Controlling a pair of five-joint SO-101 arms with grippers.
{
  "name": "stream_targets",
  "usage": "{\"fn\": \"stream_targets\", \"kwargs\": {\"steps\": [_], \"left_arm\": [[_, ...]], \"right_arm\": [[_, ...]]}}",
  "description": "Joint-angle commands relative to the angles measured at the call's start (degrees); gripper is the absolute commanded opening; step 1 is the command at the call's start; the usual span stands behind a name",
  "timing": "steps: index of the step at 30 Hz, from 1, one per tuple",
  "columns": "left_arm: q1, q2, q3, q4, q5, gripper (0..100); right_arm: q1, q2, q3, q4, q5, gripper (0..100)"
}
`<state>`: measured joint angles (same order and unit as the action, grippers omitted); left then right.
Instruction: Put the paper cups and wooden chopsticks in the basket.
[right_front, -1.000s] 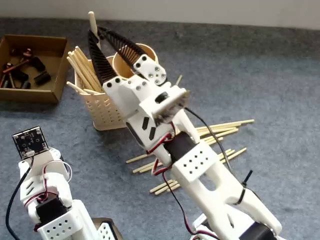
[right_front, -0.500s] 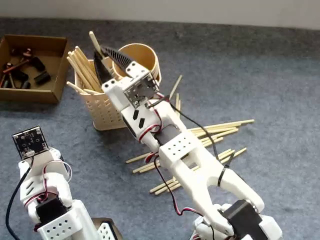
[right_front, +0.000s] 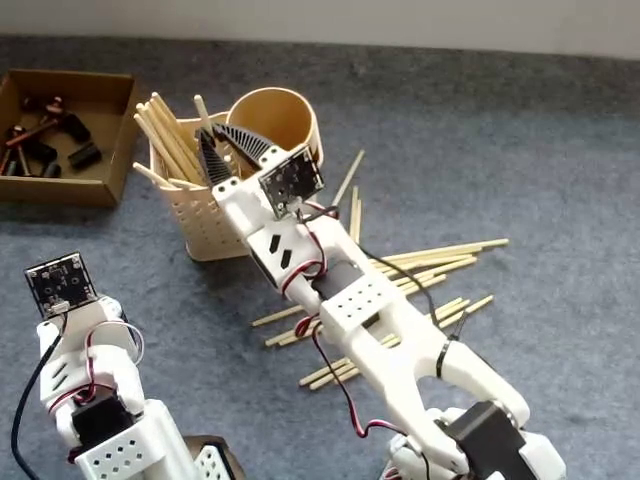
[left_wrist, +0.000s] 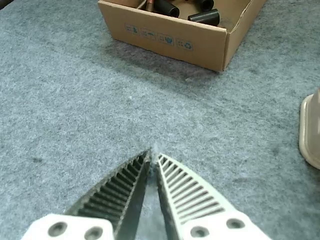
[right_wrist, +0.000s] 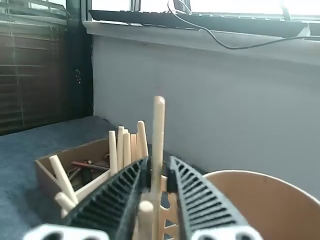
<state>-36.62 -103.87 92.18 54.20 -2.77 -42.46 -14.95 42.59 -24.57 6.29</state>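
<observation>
My right gripper (right_front: 208, 137) is over the cream basket (right_front: 200, 228), opening around one upright wooden chopstick (right_front: 201, 108). In the right wrist view that chopstick (right_wrist: 158, 120) stands between the fingers of the right gripper (right_wrist: 158, 162), above several chopsticks (right_wrist: 125, 145) standing in the basket. A tan paper cup (right_front: 283, 108) stands at the basket's far right side, its rim (right_wrist: 250, 186) close to the gripper. Several loose chopsticks (right_front: 430, 262) lie on the carpet beside the right arm. My left gripper (left_wrist: 152, 156) is shut on nothing, low over bare carpet.
A cardboard box (right_front: 62, 135) of dark parts sits left of the basket, and the same box (left_wrist: 185, 32) lies ahead of the left gripper. The left arm (right_front: 90, 385) stands at the near left. Grey carpet lies open to the far right.
The right gripper has come down and back toward the basket with the chopstick, whose lower end has sunk among the chopsticks in the basket. The left arm has not moved.
</observation>
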Motion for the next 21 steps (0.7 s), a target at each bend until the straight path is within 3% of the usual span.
{"fn": "stream_targets", "kwargs": {"steps": [1,7,21], "left_arm": [[-0.4,-0.6,-2.2,-1.4,0.2,1],[-0.4,-0.6,-2.2,-1.4,0.2,1],[-0.4,-0.6,-2.2,-1.4,0.2,1]], "right_arm": [[0.9,-1.2,-0.5,3.1,-1.0,16.3],[0.7,-10.5,-0.6,12.2,-1.1,16.6],[0.9,-42.8,-0.6,48.9,-1.1,13.0]]}}
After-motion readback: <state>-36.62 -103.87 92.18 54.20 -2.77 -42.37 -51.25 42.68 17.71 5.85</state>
